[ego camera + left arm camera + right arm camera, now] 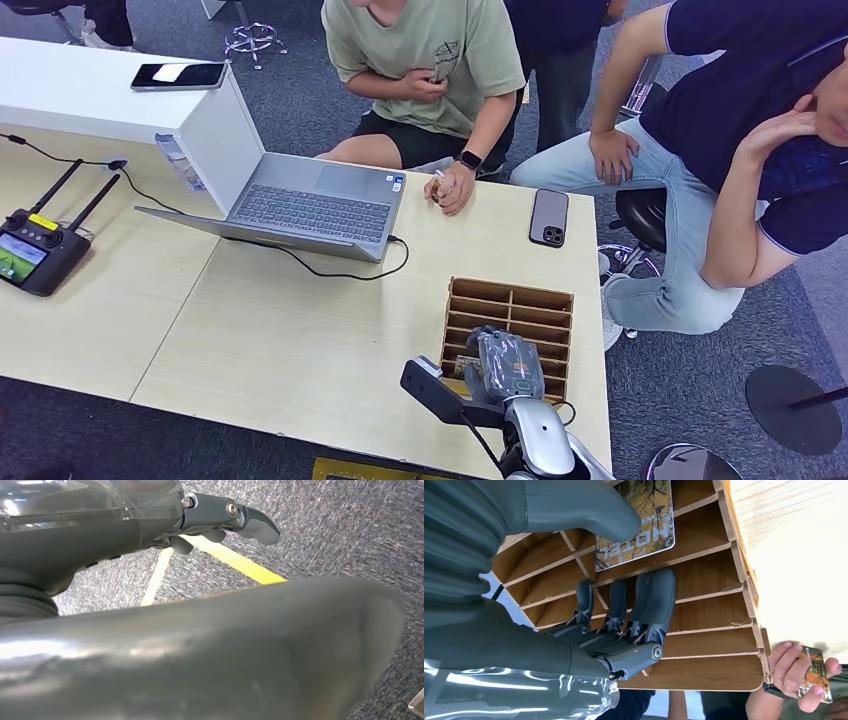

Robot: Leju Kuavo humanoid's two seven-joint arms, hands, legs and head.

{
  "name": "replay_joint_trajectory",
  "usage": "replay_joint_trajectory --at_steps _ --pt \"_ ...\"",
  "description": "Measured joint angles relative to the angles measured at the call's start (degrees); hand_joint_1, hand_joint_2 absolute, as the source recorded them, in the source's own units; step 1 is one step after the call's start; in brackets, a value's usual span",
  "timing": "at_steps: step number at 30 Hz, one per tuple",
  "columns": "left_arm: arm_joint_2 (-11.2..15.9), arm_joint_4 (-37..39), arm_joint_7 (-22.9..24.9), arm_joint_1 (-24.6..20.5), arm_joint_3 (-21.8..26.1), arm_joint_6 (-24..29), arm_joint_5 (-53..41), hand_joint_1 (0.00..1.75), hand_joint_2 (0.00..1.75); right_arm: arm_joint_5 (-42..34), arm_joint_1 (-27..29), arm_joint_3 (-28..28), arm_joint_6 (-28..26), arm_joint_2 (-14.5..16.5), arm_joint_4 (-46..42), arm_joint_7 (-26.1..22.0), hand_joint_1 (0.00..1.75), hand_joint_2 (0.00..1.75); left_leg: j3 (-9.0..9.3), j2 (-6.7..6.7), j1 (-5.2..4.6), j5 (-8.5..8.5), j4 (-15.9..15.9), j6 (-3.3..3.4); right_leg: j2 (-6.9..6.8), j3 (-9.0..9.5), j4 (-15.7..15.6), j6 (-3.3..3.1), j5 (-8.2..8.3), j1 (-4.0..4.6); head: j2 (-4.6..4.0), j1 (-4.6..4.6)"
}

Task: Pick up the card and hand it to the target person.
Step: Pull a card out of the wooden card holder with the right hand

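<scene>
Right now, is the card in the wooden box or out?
In. The card lies in a slot of the wooden box, under the right hand.

You are looking down at a pale wooden table [250, 330] filling the left and centre of the frame. An open laptop [310, 205] is sitting at upper centre, beside a white box [90, 90]. A black phone [548, 217] is lying at upper right, a slotted wooden organizer [520, 310] at lower right, and a remote controller [35, 250] at far left.
</scene>
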Motion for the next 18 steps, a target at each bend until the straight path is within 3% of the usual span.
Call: replay_joint_trajectory --at_steps 18 --pt "0.1 0.0 0.0 0.0 0.0 0.2 0.3 0.0 0.0 1.0 0.0 -0.1 -0.9 -0.1 -2.0 0.0 0.9 1.75 0.0 0.0 0.0 0.0 0.0 0.0 0.0 0.0 0.0 0.0 0.0 0.0 0.0 0.0"
